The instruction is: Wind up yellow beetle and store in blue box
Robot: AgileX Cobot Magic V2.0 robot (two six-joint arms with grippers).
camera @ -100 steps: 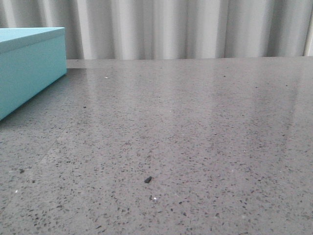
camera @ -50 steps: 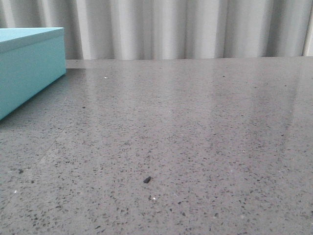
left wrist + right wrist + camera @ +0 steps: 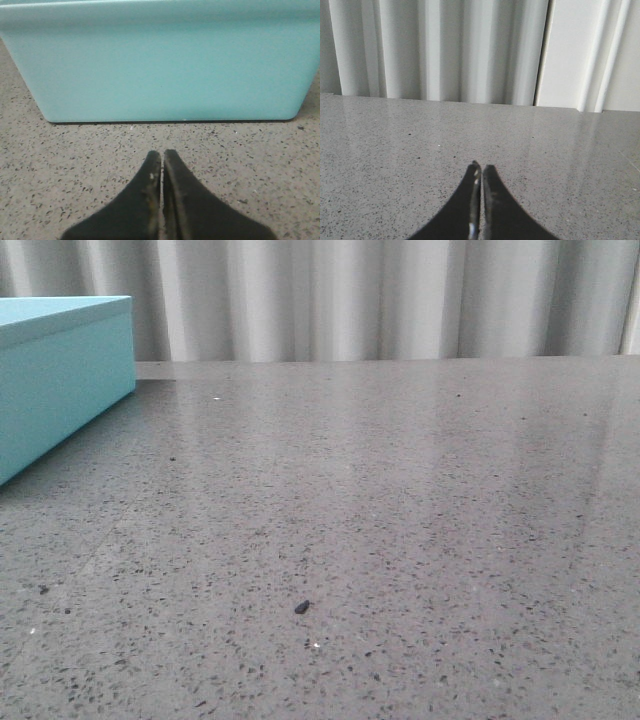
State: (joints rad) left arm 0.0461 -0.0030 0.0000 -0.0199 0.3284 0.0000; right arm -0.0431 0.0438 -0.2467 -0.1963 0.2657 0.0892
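resting low over the counter (image 3: 60, 165), left hand (image 3: 162, 156) pressed together with nothing between its fingers, tips aimed at the near wall of the blue box (image 3: 160, 65) just ahead. hovering likewise on the other side, right hand (image 3: 480, 170) pressed together and empty, pointed across bare speckled stone toward the pale curtain (image 3: 445, 50) at the back. seen from the front, box (image 3: 60, 380) standing at the far left edge of the counter (image 3: 400, 520), top apparently covered by a lid, though hard to be sure from this low angle. only a small dark speck (image 3: 301, 607) lying on the open stone. cannot say where the yellow beetle is: possibly inside the box, possibly somewhere beyond the cameras' reach. fits two stages equally: toy wound and shut away with both hands parked, or toy waiting somewhere unseen with winding and storing ahead. no way to settle the step in hand from this, so no particular move called for beyond finding where the toy sits.
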